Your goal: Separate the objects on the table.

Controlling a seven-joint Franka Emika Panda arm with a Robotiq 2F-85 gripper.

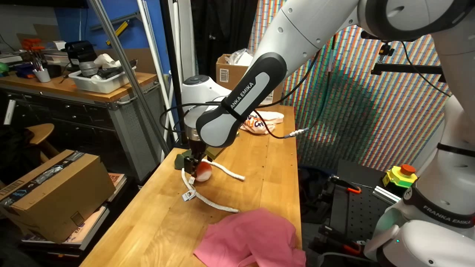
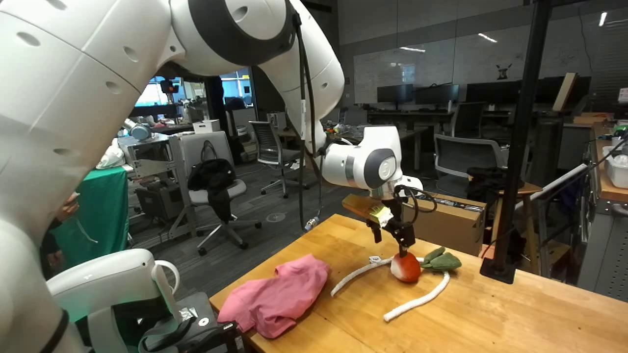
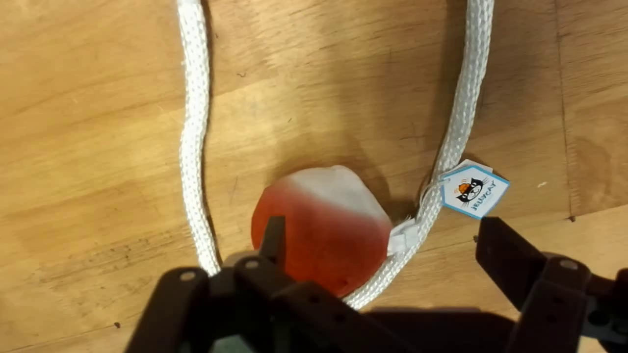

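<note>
My gripper is open and empty, pointing down over the red-and-white item. In the wrist view one fingertip overlaps this item; the other lies past the white cord, near its paper tag. The cord loops around the red item, its two ends apart. Green items lie beside the red item at the cord's bend. The pink cloth lies crumpled near one end of the table. The white cloth with orange-red print lies farther along, partly hidden behind the arm.
A black post stands at the table's edge near the green items. A cardboard box stands on books beside the table. Another cardboard box is behind the arm. A black cable hangs from the arm over the table.
</note>
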